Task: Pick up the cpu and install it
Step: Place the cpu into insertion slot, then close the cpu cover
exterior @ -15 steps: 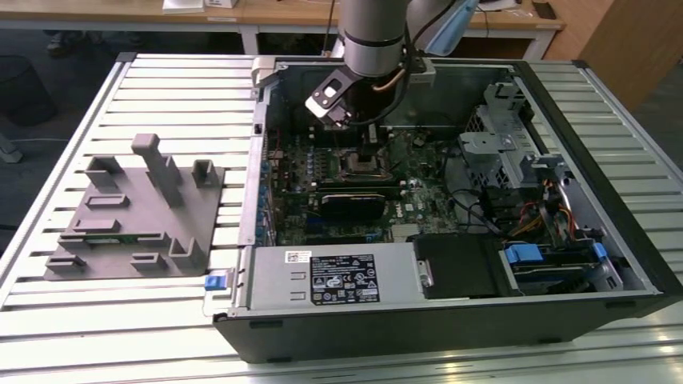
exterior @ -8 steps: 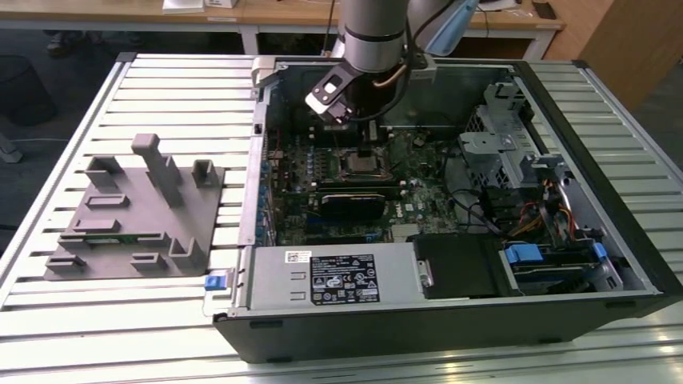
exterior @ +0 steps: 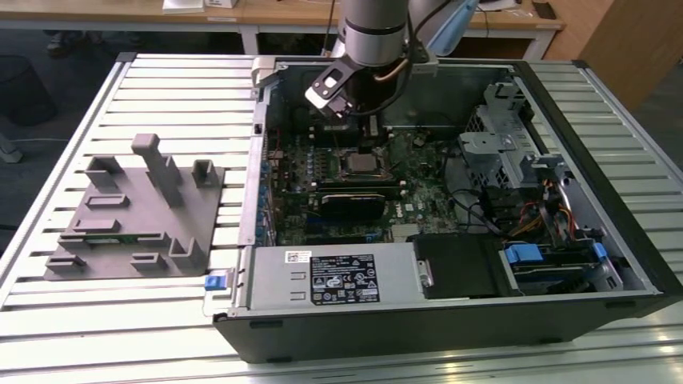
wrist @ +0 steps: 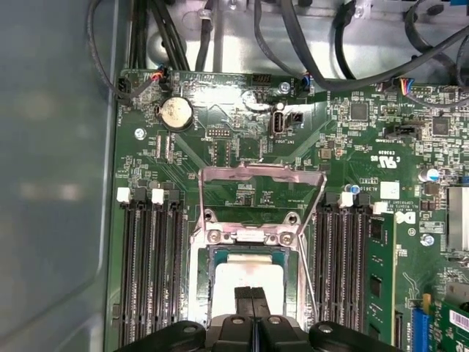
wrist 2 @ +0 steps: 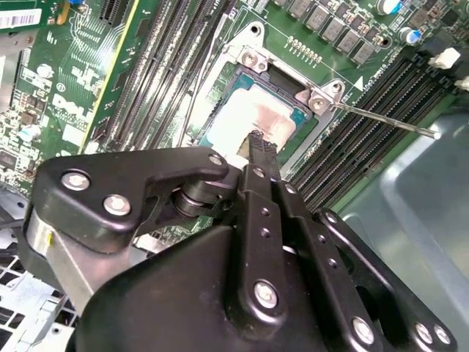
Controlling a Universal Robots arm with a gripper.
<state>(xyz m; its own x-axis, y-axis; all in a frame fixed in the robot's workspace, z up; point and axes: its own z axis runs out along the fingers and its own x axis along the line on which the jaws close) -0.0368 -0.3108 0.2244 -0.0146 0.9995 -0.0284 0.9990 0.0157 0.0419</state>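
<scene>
In the exterior view, an open computer case (exterior: 449,324) lies on a slatted tabletop (exterior: 160,80), with a grey plastic holder (exterior: 128,216) toward nine o'clock of it. The arm (exterior: 373,32) comes in from twelve o'clock, and its end effector (exterior: 369,140) hangs inside the case just above the cpu (exterior: 357,165), which sits in the socket near the motherboard's middle. A grey metal box with a white label (exterior: 331,276) lies toward six o'clock of the socket. In the second wrist view, the end effector (wrist 2: 258,139) is narrow, its black fingers (wrist 2: 260,191) pressed together with nothing between them, the tip over the silvery top of the cpu (wrist 2: 245,114); I cannot tell whether it touches. The cpu lies flat in the socket, and a thin metal lever (wrist 2: 381,117) juts out beside it across the memory slots (wrist 2: 359,125). In the first wrist view, the joined tips of the end effector (wrist: 251,293) stand over the cpu (wrist: 245,268), the metal load plate (wrist: 262,176) is swung open beyond it, and a coin battery (wrist: 176,114) sits farther off on the green motherboard (wrist: 352,169).
</scene>
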